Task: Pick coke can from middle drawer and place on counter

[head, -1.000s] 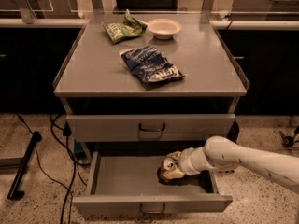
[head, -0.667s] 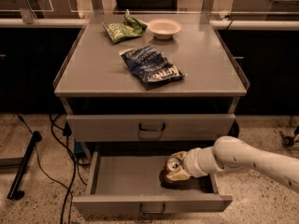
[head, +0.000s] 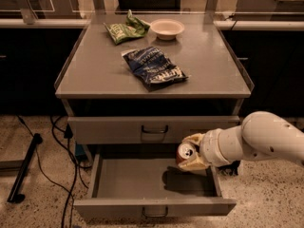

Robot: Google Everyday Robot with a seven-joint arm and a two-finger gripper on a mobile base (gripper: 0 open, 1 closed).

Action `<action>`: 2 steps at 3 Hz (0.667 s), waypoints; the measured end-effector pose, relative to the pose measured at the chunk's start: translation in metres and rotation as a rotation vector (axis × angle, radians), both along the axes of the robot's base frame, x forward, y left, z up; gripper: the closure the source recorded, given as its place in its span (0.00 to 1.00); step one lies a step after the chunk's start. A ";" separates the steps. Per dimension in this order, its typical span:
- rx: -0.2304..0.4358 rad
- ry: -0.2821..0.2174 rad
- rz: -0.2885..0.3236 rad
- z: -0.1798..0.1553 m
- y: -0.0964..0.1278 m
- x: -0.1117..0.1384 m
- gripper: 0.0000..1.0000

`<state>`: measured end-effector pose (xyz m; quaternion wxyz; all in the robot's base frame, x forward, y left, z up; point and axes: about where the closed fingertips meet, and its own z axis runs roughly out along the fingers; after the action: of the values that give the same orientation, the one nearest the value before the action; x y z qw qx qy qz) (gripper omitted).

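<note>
My gripper (head: 189, 152) is shut on the coke can (head: 184, 152), a small red can with a silver top. It holds the can on its side, lifted clear above the right part of the open middle drawer (head: 133, 179), in front of the closed drawer above. The drawer's grey tray floor shows bare, with the can's shadow on it. The counter (head: 95, 65), a flat grey cabinet top, lies above and behind the gripper. The white arm (head: 261, 139) comes in from the right.
On the counter lie a blue chip bag (head: 154, 68), a green chip bag (head: 124, 29) and a white bowl (head: 166, 28). The closed drawer front (head: 114, 128) has a black loop handle. Cables (head: 64, 141) and a black stand leg (head: 23, 167) lie on the floor at left.
The gripper has risen with the coke can from the drawer floor to above the drawer's right side, up near the closed drawer front.
</note>
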<state>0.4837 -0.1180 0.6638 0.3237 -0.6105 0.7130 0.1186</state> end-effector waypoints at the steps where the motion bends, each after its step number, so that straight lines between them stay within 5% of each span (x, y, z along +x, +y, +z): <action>1: 0.003 0.011 -0.002 -0.001 0.000 0.000 1.00; 2: 0.024 0.028 -0.010 0.033 -0.005 0.005 1.00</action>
<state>0.4887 -0.1233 0.6968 0.3216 -0.6013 0.7191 0.1337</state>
